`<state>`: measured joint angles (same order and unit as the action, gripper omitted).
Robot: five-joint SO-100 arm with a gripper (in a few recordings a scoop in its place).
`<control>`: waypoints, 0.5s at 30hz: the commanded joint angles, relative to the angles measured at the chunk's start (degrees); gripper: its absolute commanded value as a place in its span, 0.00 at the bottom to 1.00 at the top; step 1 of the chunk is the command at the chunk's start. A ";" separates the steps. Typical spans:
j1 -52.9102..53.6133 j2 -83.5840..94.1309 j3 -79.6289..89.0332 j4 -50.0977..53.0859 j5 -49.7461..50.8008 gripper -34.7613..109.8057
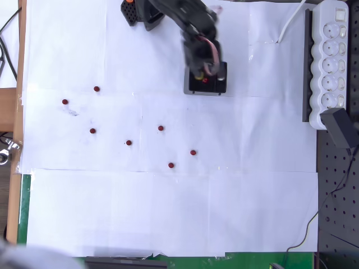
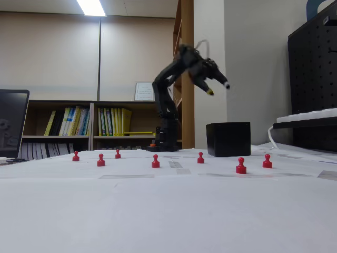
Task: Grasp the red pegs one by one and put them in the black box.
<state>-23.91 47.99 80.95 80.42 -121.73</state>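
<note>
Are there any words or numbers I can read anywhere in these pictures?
None can be read.
Framed paper on the shelf: print too small and blurred.
Book spines on the bookshelf: too blurred to read.
White power strip: no readable marking.
Black box, red pegs and the gripper: no writing seen.

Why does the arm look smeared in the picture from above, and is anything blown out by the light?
In the overhead view the arm is blurred over the black box, probably from motion, while the red pegs stay crisp on evenly lit white paper. In the fixed view a ceiling light glares white and the gripper is silhouetted.
</note>
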 commanded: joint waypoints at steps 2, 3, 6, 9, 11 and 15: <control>16.61 -9.76 -17.49 -8.09 13.27 0.37; 19.86 -10.72 -22.41 -11.07 15.82 0.37; 27.95 -11.25 -32.87 -19.60 21.01 0.36; 33.49 -11.07 -41.40 -27.07 24.70 0.36; 36.30 -10.63 -46.32 -31.55 26.98 0.36; 41.92 -8.70 -55.55 -44.56 30.59 0.36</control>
<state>13.54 38.41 27.51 45.00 -93.08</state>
